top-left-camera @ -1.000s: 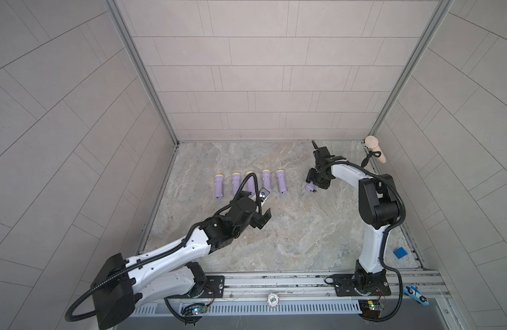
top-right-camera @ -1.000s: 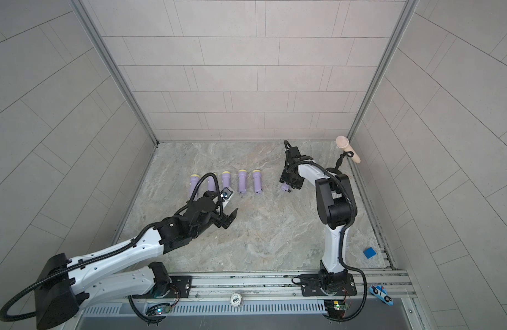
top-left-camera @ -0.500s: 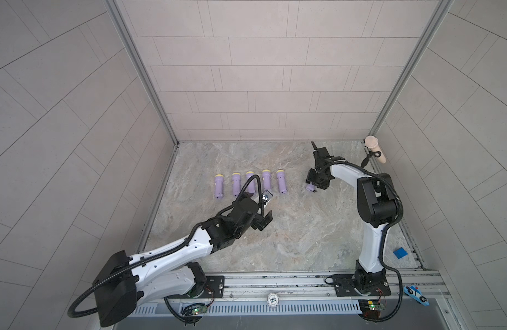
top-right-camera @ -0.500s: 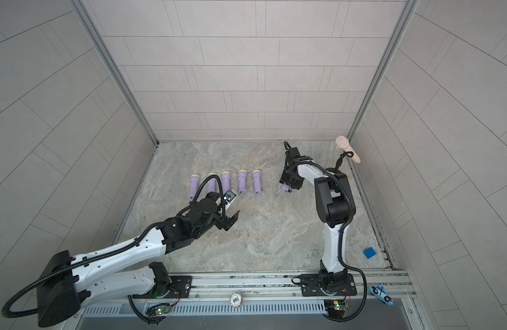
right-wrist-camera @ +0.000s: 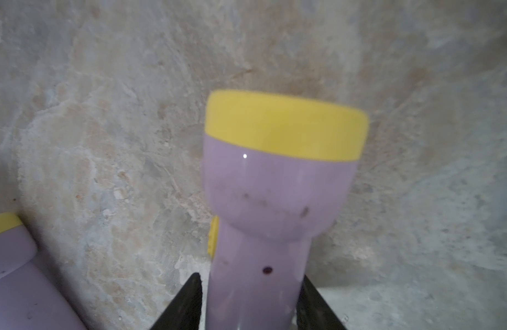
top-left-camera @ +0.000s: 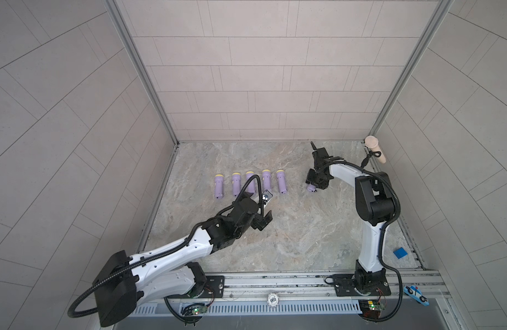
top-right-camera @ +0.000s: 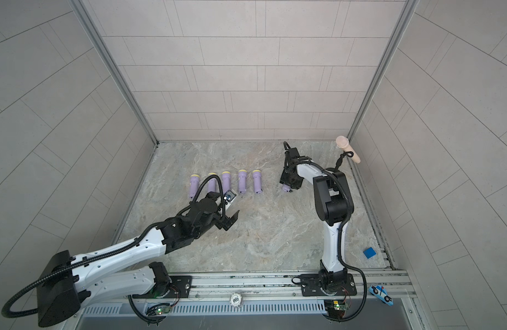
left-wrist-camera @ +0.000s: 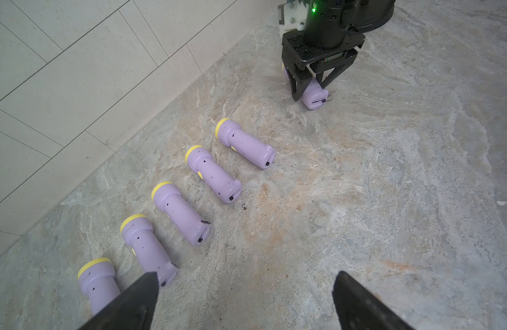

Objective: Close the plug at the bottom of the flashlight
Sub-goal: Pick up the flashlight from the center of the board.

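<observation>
A lilac flashlight (right-wrist-camera: 263, 214) with a yellow head lies on the marble floor at the back right; its tail end (top-left-camera: 311, 188) (top-right-camera: 285, 188) shows in both top views. Plug prongs (left-wrist-camera: 331, 95) stick out at its bottom end. My right gripper (right-wrist-camera: 252, 278) (left-wrist-camera: 309, 91) straddles the flashlight's body. One finger is against the body and a thin sliver of floor shows beside the other, so the jaws are open. My left gripper (left-wrist-camera: 246, 274) (top-left-camera: 265, 220) hovers wide open and empty over bare floor, nearer than the row.
Several more lilac flashlights (top-left-camera: 249, 184) lie in a row left of the held-over one, yellow heads toward the back wall. A blue block (top-left-camera: 400, 253) sits by the right edge. A beige object (top-left-camera: 375, 148) hangs at the back right corner.
The right gripper's jaws have narrowed around the flashlight body. The left gripper has drifted slightly toward the front, still wide open.
</observation>
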Controlling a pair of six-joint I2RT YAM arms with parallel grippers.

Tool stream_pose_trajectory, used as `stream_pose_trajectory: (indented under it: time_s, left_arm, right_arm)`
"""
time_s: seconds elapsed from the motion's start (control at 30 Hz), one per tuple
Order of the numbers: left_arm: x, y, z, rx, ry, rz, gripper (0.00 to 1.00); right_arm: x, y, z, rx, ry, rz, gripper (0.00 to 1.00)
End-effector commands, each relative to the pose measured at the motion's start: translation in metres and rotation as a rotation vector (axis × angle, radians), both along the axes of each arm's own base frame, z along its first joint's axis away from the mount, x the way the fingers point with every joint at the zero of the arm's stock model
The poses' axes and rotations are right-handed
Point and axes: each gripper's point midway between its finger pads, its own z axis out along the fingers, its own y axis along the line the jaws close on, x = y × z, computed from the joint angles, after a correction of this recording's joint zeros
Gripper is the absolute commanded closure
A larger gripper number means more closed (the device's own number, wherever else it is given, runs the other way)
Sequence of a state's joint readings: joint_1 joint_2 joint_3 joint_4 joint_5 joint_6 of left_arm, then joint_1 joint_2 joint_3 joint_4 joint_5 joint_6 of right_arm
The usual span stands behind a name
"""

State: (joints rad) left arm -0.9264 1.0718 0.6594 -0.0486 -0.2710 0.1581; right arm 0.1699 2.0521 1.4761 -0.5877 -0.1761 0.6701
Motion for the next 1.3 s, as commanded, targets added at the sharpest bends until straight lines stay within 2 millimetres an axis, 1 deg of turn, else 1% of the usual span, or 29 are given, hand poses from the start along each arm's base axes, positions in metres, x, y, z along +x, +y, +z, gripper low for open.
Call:
stream_pose_trajectory:
  time_s: [0.0,0.3,0.5,0.87,1.0,1.1,1.27]
  left_arm:
    - [0.001,-0.001,-0.001,0.014,-0.017,-0.006,0.00]
    - [0.001,0.001,-0.001,0.022,-0.020,-0.001,0.00]
    - [0.001,0.002,-0.001,0.028,-0.022,0.002,0.01]
    - [0.002,0.002,-0.001,0.028,-0.023,0.003,0.00]
    - [0.002,0.002,-0.001,0.028,-0.022,0.003,0.01]
    - [0.001,0.001,0.000,0.027,-0.021,0.000,0.00]
    - [0.002,0.002,0.000,0.031,-0.022,0.003,0.00]
  right_arm:
    - [0.001,-0.005,-0.006,-0.022,0.016,-0.006,0.46]
    - [0.000,-0.009,-0.014,-0.032,0.034,-0.017,0.48]
    - [0.001,-0.011,-0.015,-0.038,0.035,-0.019,0.49]
    - [-0.001,-0.010,-0.018,-0.034,0.041,-0.019,0.56]
    - [-0.002,-0.010,-0.019,-0.034,0.044,-0.019,0.60]
    - [-0.001,-0.009,-0.018,-0.029,0.042,-0.017,0.65]
    - [-0.002,-0.007,-0.019,-0.019,0.044,-0.013,0.79]
